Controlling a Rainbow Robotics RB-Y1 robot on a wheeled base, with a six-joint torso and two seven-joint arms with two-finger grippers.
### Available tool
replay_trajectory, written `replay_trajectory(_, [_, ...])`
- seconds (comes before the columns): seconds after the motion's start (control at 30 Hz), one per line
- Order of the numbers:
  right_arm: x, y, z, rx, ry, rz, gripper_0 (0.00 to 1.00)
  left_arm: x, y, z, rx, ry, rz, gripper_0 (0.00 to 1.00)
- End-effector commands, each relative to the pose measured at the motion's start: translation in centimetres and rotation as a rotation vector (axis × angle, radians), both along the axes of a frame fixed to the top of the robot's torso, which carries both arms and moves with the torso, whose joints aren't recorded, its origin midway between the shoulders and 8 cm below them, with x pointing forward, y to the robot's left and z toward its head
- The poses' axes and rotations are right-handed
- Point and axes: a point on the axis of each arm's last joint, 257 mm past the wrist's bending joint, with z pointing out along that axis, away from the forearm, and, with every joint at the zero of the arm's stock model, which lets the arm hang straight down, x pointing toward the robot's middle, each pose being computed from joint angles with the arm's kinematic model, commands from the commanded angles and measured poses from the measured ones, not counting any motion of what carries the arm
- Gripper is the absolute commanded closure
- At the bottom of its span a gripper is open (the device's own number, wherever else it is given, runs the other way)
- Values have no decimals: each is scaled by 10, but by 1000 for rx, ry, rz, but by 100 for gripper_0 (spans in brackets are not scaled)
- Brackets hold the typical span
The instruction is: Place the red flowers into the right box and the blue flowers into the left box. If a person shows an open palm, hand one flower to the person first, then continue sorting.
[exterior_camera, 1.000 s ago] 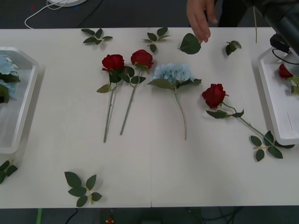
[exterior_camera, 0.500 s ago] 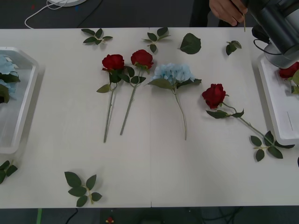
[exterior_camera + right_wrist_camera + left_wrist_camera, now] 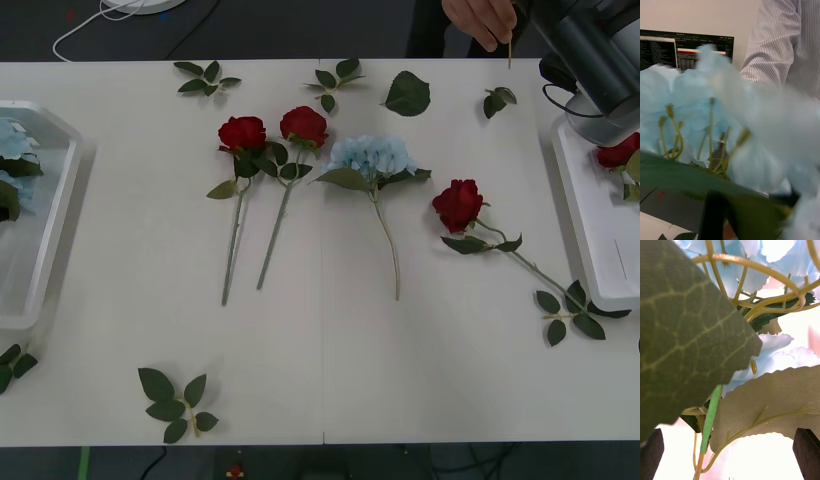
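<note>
Two red flowers (image 3: 243,133) (image 3: 304,125) lie side by side mid-table, a third (image 3: 459,204) lies toward the right box (image 3: 595,230), and one more (image 3: 618,152) rests inside that box. One blue flower (image 3: 371,156) lies at the centre, and others (image 3: 12,140) sit in the left box (image 3: 30,260). My right arm (image 3: 590,50) reaches over the far right corner. In the right wrist view, my right gripper (image 3: 728,212) is shut on a blue flower (image 3: 696,101). The person's hand (image 3: 482,18) pinches its stem (image 3: 510,50). My left gripper (image 3: 730,453) is open over blue petals (image 3: 767,352).
Loose green leaf sprigs lie along the far edge (image 3: 208,78) (image 3: 335,80) (image 3: 407,95) (image 3: 497,100), near the front (image 3: 177,400), and beside the right box (image 3: 570,310). A white cable (image 3: 100,20) runs behind the table. A striped sleeve (image 3: 790,45) fills the space beyond my right gripper.
The person's hand left the table's far edge, moved right and took hold of the stem. My right arm swung up and left over the right box's far end.
</note>
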Motion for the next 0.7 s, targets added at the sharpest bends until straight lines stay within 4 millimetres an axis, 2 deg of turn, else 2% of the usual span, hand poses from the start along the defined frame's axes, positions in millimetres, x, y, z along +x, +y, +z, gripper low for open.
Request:
replay_trajectory(0.03, [-5, 15, 35, 5, -57, 23, 0, -2, 5, 3, -1, -13, 15, 0])
replay_trajectory(0.43, [-3, 10, 34, 30, -43, 19, 0, -2, 5, 3, -1, -13, 15, 0])
replay_trajectory(0.7, [-2, 2, 19, 24, 6, 23, 0, -2, 5, 3, -1, -13, 15, 0])
